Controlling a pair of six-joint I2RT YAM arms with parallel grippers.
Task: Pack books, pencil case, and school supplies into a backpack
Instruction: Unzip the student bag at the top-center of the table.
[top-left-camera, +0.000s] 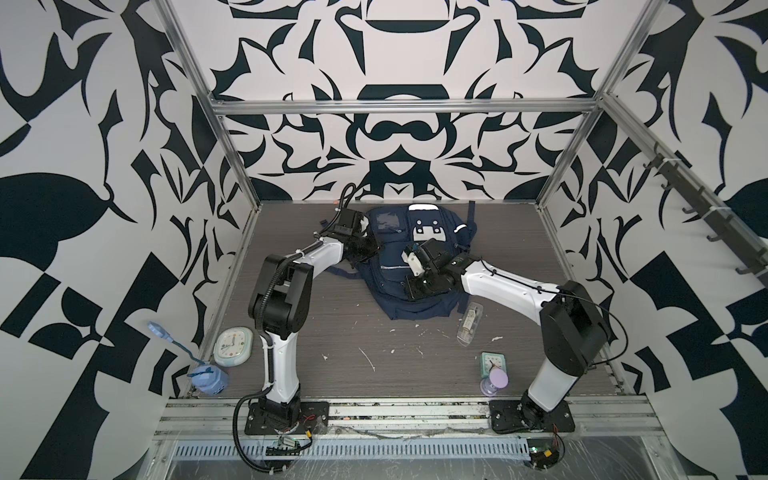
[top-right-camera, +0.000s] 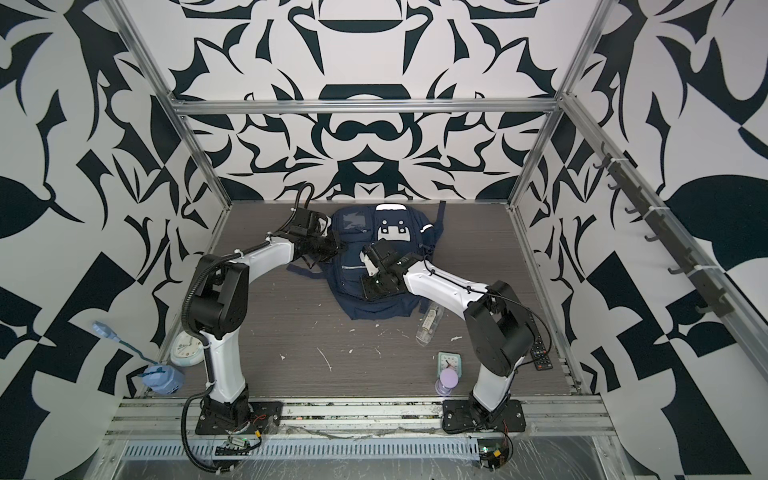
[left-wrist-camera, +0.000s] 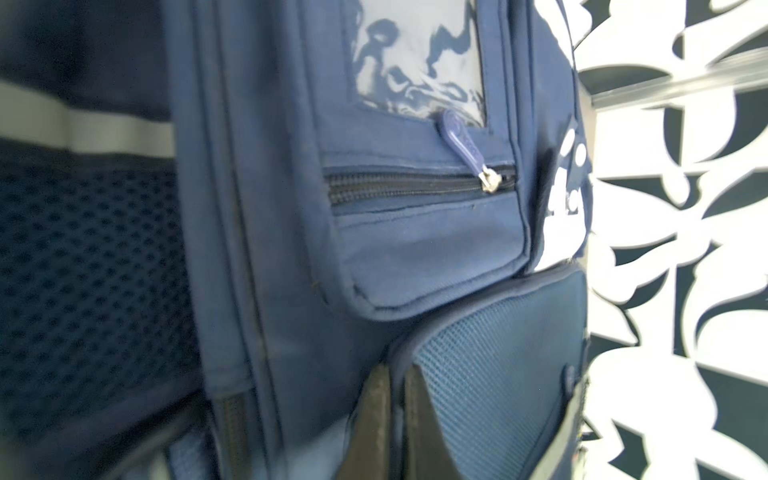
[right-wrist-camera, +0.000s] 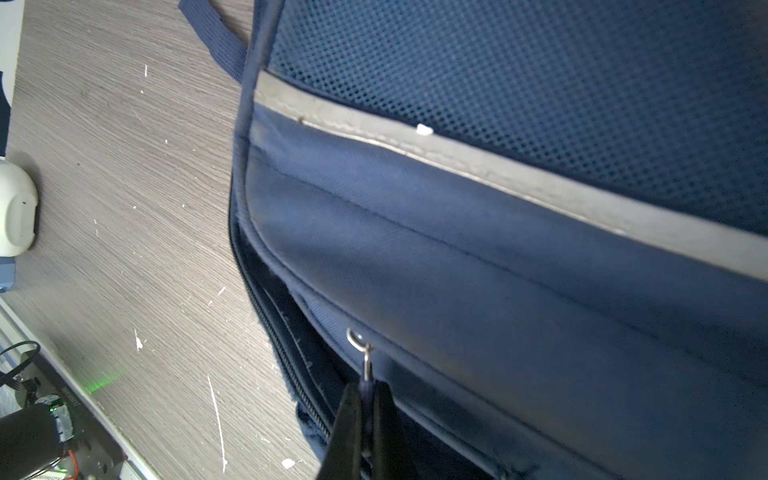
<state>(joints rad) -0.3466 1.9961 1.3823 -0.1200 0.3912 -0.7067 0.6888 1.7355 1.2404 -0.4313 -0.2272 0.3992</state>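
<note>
Backpack (top-left-camera: 388, 266) of soft navy-blue fabric lies flat at the rear of the grey wood-grain counter (top-left-camera: 332, 332), limp and likely to sag, best taken by seams: left claw (left-wrist-camera: 395, 370) nipped shut on its mesh pocket rim (left-wrist-camera: 449, 313), right claw (right-wrist-camera: 366, 384) pinching the small zipper pull (right-wrist-camera: 366, 362).

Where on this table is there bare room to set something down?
Widest: bare table between backpack and front rail. Crowded beside the right arm: clear packet, mint-green clock, purple hourglass-shaped thing. A white oval clock fills the near-left corner.
</note>
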